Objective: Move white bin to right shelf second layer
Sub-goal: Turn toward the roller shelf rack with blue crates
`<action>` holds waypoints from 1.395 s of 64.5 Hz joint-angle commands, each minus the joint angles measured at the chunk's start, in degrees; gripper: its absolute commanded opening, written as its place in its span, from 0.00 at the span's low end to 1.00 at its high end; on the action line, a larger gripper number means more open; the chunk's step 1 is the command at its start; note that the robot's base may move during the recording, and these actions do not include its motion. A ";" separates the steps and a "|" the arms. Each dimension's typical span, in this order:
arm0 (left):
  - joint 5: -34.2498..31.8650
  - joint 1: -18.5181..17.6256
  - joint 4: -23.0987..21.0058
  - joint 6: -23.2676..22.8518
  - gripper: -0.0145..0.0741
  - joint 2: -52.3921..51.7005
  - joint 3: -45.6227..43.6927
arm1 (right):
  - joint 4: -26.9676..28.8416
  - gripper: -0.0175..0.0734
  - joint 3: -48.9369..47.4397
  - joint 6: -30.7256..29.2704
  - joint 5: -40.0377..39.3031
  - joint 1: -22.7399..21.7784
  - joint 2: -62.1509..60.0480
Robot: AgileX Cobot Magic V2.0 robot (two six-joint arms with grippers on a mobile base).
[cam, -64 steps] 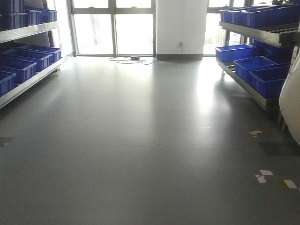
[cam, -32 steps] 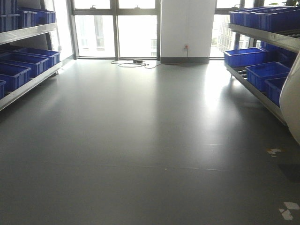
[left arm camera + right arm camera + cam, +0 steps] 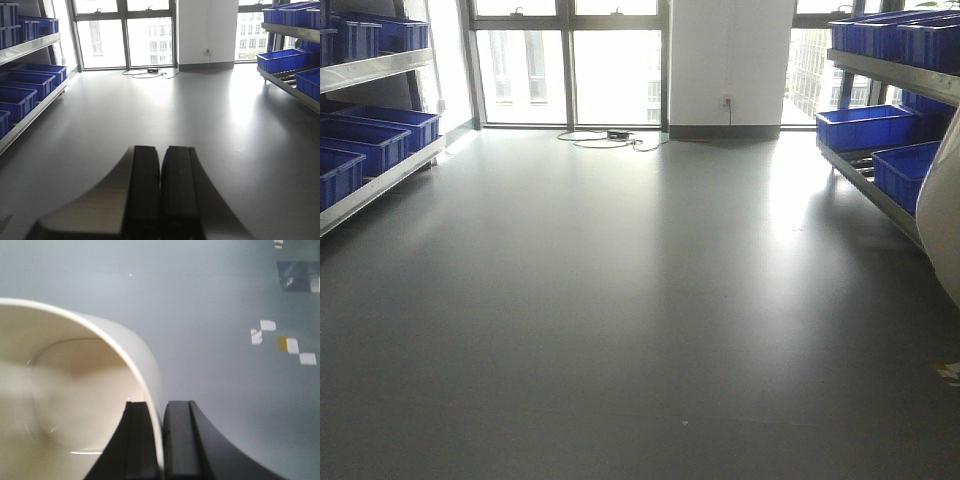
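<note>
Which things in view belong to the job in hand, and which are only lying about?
Job: white bin, its wall pinched by the right claw; right shelf.
Lying about: blue crates, left shelf, cable by the window, tape marks on the floor.

Glossy, smooth cream-white plastic of the white bin point(image 3: 75, 390) sits between the jaws of the right gripper point(image 3: 162, 410), whose pads point(image 3: 142, 440) look matt black; ahead of the jaws of the left gripper point(image 3: 160, 152), a satin grey floor point(image 3: 150, 110) reflects daylight beside blue plastic crates point(image 3: 282, 59) on dull steel shelves point(image 3: 292, 32).
</note>
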 commanded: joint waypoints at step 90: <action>-4.81 -0.27 -0.35 -0.15 0.26 -0.80 2.11 | 0.14 0.25 -1.70 -0.37 -4.48 -0.01 -0.14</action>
